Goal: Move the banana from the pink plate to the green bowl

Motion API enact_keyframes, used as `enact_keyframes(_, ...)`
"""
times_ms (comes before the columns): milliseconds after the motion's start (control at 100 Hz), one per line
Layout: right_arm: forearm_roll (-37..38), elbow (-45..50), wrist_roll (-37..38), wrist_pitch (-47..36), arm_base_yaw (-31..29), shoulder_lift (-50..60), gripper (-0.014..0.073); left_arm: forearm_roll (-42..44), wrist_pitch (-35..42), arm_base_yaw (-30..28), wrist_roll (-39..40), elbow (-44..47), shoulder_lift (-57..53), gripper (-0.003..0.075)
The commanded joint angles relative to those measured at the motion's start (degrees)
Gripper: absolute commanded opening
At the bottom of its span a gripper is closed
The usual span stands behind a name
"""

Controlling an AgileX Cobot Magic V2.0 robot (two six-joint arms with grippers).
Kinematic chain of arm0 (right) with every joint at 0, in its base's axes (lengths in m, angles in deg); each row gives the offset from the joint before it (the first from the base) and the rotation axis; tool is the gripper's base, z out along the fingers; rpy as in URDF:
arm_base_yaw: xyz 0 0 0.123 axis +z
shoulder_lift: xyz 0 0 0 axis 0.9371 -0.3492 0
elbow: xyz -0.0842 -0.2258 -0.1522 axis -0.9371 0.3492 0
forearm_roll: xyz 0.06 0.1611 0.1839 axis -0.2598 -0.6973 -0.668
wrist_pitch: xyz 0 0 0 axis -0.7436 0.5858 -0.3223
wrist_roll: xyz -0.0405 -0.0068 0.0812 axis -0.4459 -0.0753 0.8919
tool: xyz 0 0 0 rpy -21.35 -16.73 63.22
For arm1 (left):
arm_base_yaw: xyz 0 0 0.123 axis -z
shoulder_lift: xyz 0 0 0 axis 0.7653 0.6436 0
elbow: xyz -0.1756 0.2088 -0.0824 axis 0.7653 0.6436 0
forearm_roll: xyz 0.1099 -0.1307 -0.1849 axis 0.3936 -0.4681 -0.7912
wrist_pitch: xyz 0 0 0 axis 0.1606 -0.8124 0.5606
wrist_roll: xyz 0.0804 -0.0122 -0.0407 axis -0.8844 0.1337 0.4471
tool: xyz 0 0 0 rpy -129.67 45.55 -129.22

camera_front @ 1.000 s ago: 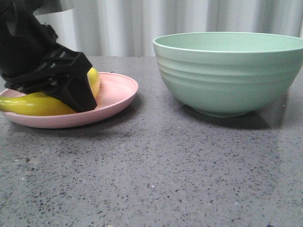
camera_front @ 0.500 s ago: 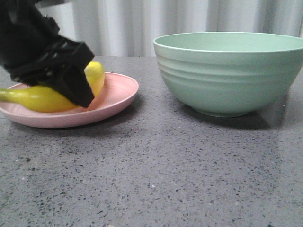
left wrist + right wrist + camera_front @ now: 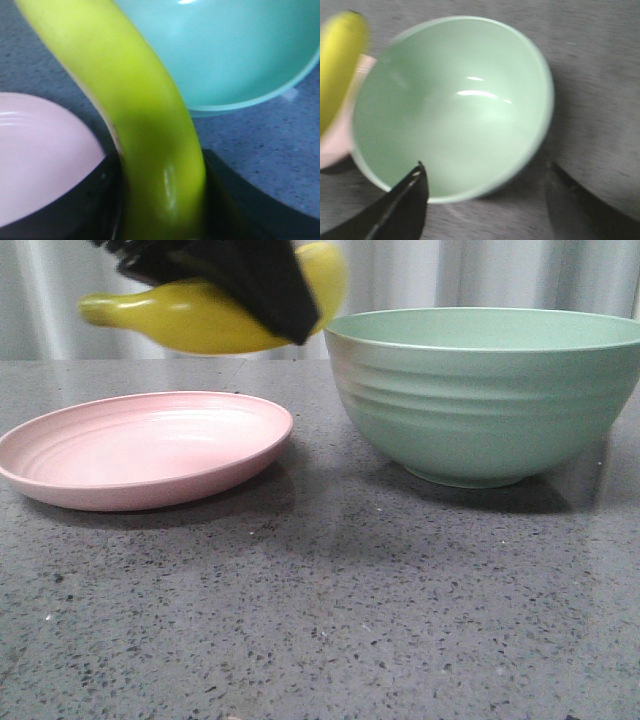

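While airborne, left tool (image 3: 255,285) clamps banana (image 3: 190,315) (mid-length) | right tool (image 3: 485,200) spread, holding nothing

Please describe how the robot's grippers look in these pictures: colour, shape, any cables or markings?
The left gripper is matte black plastic with angular, blocky faces; in the front view it tapers to a wedge-like point. In its wrist view the jaws appear as broad dark slabs. The right gripper shows only two black, pointed, blade-like jaws with slightly glossy edges. No cables, labels or markings are visible, and the arms themselves are out of view.
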Motion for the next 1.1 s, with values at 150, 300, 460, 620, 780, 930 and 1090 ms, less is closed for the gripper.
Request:
enact_keyframes(150,-10.28,-10.47,0.0,-3.51,5.22,-8.89,0.0478,-1.63,3.95,7.33,-0.15,-2.5,-2.28,0.0224)
enact_keyframes(300,-18.76,-12.92,0.0,-3.63,5.32,-15.4,0.0478,-1.94,4.76,8.22,-0.15,-2.5,-2.28,0.0224)
enact_keyframes(460,-23.51,-13.91,0.0,-3.63,5.32,-21.11,0.0478,-2.67,4.88,8.22,-0.15,-2.5,-2.28,0.0224)
enact_keyframes(620,-24.67,-13.91,0.0,-4.17,5.32,-24.39,0.0472,-2.67,4.88,8.22,-0.15,-2.5,-2.28,0.0224)
enact_keyframes(780,-25.95,-13.91,0.0,-3.68,5.32,-24.94,0.0428,-2.67,4.98,8.22,-0.15,-2.5,-2.28,0.0224)
enact_keyframes(930,-25.95,-13.91,0.0,-2.83,5.32,-24.94,0.021,-2.67,4.98,8.22,-0.15,-2.5,-2.28,0.0253)
enact_keyframes(1090,-26.34,-13.91,0.0,-2.48,5.32,-24.94,0.0027,-2.67,5.18,8.22,-0.15,-2.5,-2.28,0.0365)
